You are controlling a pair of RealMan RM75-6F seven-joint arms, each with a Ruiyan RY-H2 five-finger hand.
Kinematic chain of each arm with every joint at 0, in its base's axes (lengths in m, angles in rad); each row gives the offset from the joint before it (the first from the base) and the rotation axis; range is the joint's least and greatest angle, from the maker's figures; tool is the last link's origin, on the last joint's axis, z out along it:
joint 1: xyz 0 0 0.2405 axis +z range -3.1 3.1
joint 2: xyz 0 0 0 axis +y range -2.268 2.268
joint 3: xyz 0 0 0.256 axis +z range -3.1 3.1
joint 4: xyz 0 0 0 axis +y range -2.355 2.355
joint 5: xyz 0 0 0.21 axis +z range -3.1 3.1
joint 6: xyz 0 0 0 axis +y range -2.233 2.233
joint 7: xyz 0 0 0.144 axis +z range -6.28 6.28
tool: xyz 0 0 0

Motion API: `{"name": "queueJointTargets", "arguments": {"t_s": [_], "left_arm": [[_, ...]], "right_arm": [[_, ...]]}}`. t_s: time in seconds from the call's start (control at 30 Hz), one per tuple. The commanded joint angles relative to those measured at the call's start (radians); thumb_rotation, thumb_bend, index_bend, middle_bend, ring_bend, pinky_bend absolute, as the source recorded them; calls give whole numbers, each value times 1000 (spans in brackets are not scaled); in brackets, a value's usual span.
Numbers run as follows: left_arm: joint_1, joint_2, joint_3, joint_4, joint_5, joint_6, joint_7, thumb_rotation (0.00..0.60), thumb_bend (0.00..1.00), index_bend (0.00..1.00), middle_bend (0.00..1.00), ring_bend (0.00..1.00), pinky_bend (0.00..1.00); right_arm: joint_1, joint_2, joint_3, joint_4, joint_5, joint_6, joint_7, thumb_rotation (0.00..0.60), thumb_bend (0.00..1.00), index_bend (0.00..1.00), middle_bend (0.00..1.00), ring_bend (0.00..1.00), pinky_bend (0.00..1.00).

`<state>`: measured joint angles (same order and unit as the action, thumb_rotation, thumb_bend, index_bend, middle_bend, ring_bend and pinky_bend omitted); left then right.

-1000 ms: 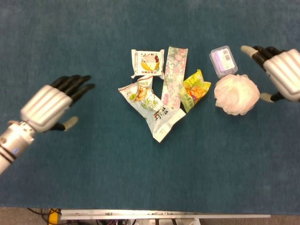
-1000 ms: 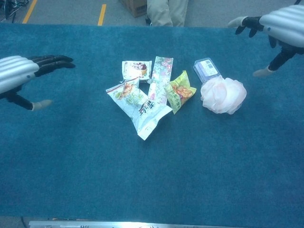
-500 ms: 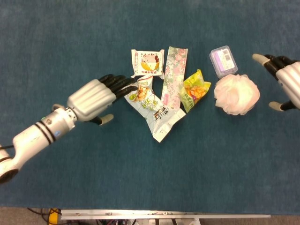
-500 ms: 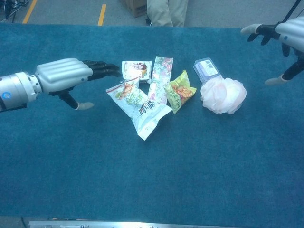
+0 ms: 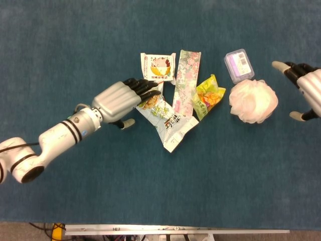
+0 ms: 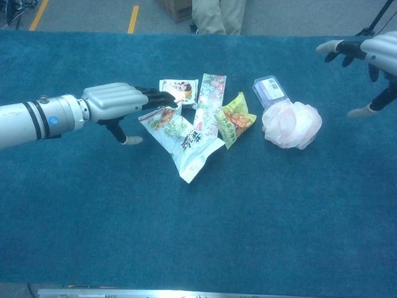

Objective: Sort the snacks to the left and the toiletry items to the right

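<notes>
Several snack packs lie mid-table: a white square pack [image 5: 157,67], a long floral pack [image 5: 186,80], a yellow-green bag [image 5: 208,96] and a large white bag [image 5: 163,114]. My left hand [image 5: 122,98] hovers with fingers extended over the large bag's top left corner, fingertips near the white square pack [image 6: 180,90]; it holds nothing. A pink bath pouf [image 5: 253,101] and a clear purple-labelled box [image 5: 239,65] lie to the right. My right hand [image 5: 306,84] is open at the right edge, apart from the pouf [image 6: 291,123].
The blue cloth table [image 5: 100,191] has free room on its left side and along the front. In the chest view, floor with yellow lines and a person's legs [image 6: 218,13] lie beyond the table's far edge.
My left arm has reached from the far left to the snack pile, fingertips now over the large white bag. My right hand has drawn back to the right, away from the clear box.
</notes>
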<state>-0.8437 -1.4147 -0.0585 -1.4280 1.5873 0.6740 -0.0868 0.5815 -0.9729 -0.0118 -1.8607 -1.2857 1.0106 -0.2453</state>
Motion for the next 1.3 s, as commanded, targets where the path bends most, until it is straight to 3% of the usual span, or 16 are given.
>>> {"name": "queueJointTargets", "arguments": {"t_s": [0.03, 0.43, 0.57, 0.67, 0.77, 0.87, 1.07, 1.3], "left_arm": [[-17, -23, -10, 13, -35, -19, 13, 600, 325, 0, 0, 0, 113], [-40, -82, -5, 36, -131, -49, 52, 600, 325, 3, 1, 13, 125], [-25, -106, -2, 47, -141, -11, 46, 600, 324, 146, 102, 125, 192], [-16, -112, 4, 47, -147, 2, 27, 600, 324, 293, 256, 270, 290], [-9, -118, 10, 48, -151, 12, 6, 600, 325, 368, 332, 365, 400], [-2, -120, 15, 44, -154, 18, -19, 600, 324, 399, 356, 411, 492], [18, -110, 28, 36, -138, 60, -53, 600, 324, 476, 429, 493, 581], [38, -25, 43, -7, -116, 99, -66, 600, 324, 500, 466, 517, 599]], "right_arm": [[-4, -4, 4, 9, -1, -6, 7, 600, 0, 10, 208, 262, 513], [-25, -3, 16, 36, -14, -19, 46, 600, 0, 10, 208, 262, 513], [-33, 0, 20, 40, -18, -20, 55, 600, 0, 10, 208, 262, 513], [-37, 2, 23, 41, -20, -19, 60, 600, 0, 10, 208, 262, 513], [-42, 3, 27, 42, -23, -18, 67, 600, 0, 10, 208, 262, 513], [-44, 3, 31, 41, -26, -18, 71, 600, 0, 10, 208, 262, 513], [-50, 5, 40, 37, -30, -15, 75, 600, 0, 10, 208, 262, 513], [-56, 7, 46, 33, -28, -14, 72, 600, 0, 10, 208, 262, 513]]}}
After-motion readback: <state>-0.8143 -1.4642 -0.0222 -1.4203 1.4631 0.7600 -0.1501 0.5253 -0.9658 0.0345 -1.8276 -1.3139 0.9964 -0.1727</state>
